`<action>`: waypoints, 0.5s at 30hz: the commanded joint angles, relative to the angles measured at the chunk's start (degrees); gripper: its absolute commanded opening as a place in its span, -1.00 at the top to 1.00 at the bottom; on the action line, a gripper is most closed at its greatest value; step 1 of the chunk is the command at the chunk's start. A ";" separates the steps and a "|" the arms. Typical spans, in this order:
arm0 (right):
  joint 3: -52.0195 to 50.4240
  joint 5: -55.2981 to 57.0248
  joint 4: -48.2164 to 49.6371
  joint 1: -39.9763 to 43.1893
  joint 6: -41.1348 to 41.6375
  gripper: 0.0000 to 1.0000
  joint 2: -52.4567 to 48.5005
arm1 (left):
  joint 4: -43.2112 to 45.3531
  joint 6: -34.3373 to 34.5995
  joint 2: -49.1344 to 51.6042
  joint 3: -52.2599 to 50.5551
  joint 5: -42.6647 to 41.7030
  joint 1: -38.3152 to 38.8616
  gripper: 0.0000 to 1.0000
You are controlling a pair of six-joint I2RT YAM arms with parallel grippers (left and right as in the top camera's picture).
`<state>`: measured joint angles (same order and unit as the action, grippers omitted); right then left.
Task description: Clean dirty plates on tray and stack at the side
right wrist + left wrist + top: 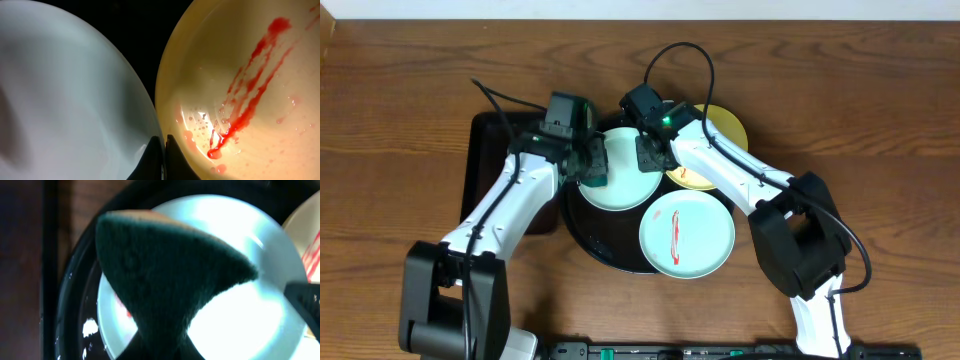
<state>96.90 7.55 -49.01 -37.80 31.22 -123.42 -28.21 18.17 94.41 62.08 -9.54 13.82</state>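
Note:
The round black tray [588, 238] holds three plates. A pale blue plate [625, 182] lies at its back left, and my left gripper [592, 165] is shut on a dark green sponge [165, 275] pressed on it. In the left wrist view a bit of red smear shows on this plate [250, 280] beside the sponge. My right gripper [164, 150] is shut at this plate's right rim [75, 90], apparently pinching it. The yellow plate [240, 75], with a red streak, lies just right of it [725, 128]. A second pale blue plate [686, 233] with a red streak lies at the front right.
A smaller rectangular black tray [485, 170] lies left of the round tray, under my left arm. Cables loop over the back of the wooden table [400, 100]. The yellow plate's edge also shows in the left wrist view [310, 245].

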 commanded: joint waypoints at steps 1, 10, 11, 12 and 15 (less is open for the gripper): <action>0.15 0.98 -0.07 -0.55 1.09 0.97 -0.74 | 6.23 -0.55 0.00 -3.87 0.00 0.02 0.85; 0.15 0.98 -0.09 -0.55 1.09 0.97 -0.74 | 14.56 -1.36 0.13 -8.83 4.24 -0.02 0.85; 0.15 0.96 -0.09 -0.59 1.09 0.97 -0.74 | 14.93 -1.36 0.39 -9.31 6.58 -0.02 0.85; 0.15 0.94 -0.09 -0.61 1.09 0.98 -0.74 | 15.37 -1.38 0.76 -9.53 7.69 -0.04 0.85; 0.15 0.98 -0.04 -0.61 1.09 0.98 -0.74 | 16.87 -1.38 2.43 -9.79 8.59 -0.02 0.85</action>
<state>96.90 7.53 -49.04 -37.82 31.24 -123.42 -12.84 17.76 94.70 52.80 -5.08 13.82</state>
